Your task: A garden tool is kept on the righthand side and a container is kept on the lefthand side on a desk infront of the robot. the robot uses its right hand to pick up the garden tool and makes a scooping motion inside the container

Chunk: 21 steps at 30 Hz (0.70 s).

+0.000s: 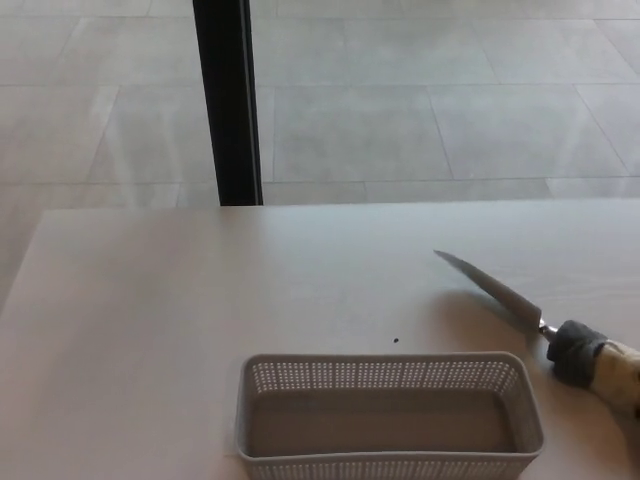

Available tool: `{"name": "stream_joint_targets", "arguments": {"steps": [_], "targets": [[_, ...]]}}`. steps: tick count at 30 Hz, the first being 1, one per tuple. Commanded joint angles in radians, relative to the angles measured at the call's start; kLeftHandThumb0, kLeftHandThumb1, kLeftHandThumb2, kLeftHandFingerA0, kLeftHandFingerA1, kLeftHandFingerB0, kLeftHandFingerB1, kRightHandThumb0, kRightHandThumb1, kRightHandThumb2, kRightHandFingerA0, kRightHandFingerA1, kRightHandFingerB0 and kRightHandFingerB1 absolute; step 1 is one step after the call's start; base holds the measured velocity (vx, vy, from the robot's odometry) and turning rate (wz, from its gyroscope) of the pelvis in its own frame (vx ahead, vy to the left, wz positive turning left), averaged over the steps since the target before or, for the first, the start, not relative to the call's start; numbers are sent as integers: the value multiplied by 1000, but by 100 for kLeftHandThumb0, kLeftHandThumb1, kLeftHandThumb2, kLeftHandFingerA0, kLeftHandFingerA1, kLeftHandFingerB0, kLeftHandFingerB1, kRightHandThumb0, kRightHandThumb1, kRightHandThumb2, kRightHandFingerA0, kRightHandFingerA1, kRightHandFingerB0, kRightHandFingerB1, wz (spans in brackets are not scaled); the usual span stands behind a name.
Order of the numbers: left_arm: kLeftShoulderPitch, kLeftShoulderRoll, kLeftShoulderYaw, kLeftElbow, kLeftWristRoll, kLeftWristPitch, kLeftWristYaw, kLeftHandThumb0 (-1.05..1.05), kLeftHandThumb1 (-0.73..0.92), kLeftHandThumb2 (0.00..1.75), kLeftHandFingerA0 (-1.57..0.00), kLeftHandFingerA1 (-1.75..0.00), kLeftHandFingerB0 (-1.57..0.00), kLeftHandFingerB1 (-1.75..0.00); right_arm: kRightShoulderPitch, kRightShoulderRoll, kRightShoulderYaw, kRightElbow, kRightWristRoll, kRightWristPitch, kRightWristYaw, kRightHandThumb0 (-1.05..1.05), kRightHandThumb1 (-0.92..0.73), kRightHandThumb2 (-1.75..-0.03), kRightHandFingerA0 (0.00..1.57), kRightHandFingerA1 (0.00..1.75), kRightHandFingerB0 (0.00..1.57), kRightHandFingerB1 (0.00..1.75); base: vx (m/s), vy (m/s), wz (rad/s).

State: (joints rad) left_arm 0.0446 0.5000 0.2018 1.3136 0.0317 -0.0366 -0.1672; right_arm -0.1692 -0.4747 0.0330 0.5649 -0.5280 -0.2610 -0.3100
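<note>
Looking down from my head camera, I am seeing the garden trowel out on the right side of the pale desk, its metal blade turned nearly edge-on and pointing up and to the left, with the tip near the middle right of the tabletop. Its neck is running down to a grey collar and a light wooden handle at the right edge of the picture, where the handle is passing out of view. My right hand is not showing in this view, so I cannot tell whether it is clasped round the handle, and my left hand is not showing either. The grey perforated container is sitting at the near edge of the desk, just left of and below the trowel's handle, apart from the blade, and nothing is lying inside it. Beyond the desk a black post is standing against the tiled floor.
</note>
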Motion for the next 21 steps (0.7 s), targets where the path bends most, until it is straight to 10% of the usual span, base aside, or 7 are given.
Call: {"name": "stream_joint_targets", "arguments": {"steps": [1, 6, 10, 12, 15, 17, 21], "targets": [[8, 6, 1, 1, -4, 12, 3, -53, 54, 92, -50, -66, -43, -59, 75, -115, 169, 91, -116, 65, 221, -20, -70, -68, 76, 128, 79, 89, 0, 0, 0], [4, 8, 1, -1, -2, 9, 9, -51, 69, 61, -57, -62, -52, -48, 56, -161, 224, 98, -113, 122, 279, -31, -77, -61, 72, 85, 66, 51, 0, 0, 0], [3, 8, -3, 3, 3, 7, 9, -51, 71, 62, -55, -61, -48, -48, 61, -204, 228, 59, -75, 157, 344, -48, -75, -62, 66, 97, 27, 32, 0, 0, 0], [2, 8, -1, 4, 1, 10, 6, -52, 71, 61, -54, -60, -48, -48, 60, -230, 249, 18, -121, 219, 373, -77, -60, -96, 7, 51, 4, 29, 0, 0, 0], [5, 2, -2, 9, 4, 7, 14, -50, 72, 62, -57, -60, -51, -48, 48, -248, 262, -32, -124, 319, 459, -105, -68, -102, 0, 1, 0, 0, 0, 0, 0], [5, 1, -5, 5, 5, 5, 14, -50, 72, 62, -55, -61, -50, -48, 41, -258, 258, -58, -103, 349, 511, -105, -86, -66, 0, 0, 0, 0, 0, 0, 0], [2, 2, -14, 6, 15, 7, 20, -51, 73, 62, -56, -58, -50, -47, 44, -269, 235, -98, -59, 364, 537, -105, -92, -71, 0, 0, 0, 0, 0, 0, 0]]}}
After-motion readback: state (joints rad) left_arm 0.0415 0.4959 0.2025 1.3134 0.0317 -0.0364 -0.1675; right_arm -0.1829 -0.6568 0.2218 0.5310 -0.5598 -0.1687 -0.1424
